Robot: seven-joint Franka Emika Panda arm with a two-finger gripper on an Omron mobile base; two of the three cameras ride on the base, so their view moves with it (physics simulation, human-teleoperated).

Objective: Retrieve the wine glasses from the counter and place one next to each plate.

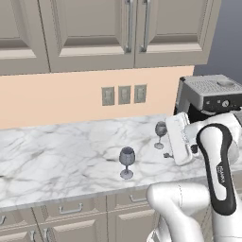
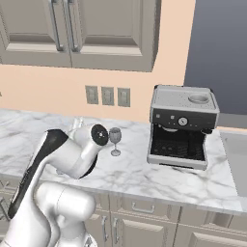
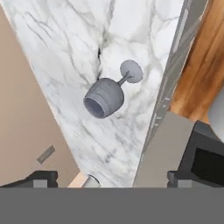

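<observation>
Two translucent grey-blue wine glasses stand upright on the white marble counter (image 1: 56, 151). One glass (image 1: 126, 161) is near the front edge; in the hand view this glass (image 3: 107, 94) lies ahead of the fingers, seen from above. The other glass (image 1: 160, 133) stands right beside my gripper (image 1: 166, 141), and in the right base view that glass (image 2: 115, 140) is just right of the hand. My gripper (image 3: 109, 179) is open wide, with nothing held. The plates are out of view.
A steel coffee machine (image 1: 208, 97) stands on the counter right of the arm, also seen as the coffee machine (image 2: 182, 125). Outlet plates (image 1: 124, 94) sit in the peach backsplash under beige wall cabinets (image 1: 94, 33). A sink (image 2: 236, 154) lies far right. Wood floor (image 3: 197, 65) lies below the counter edge.
</observation>
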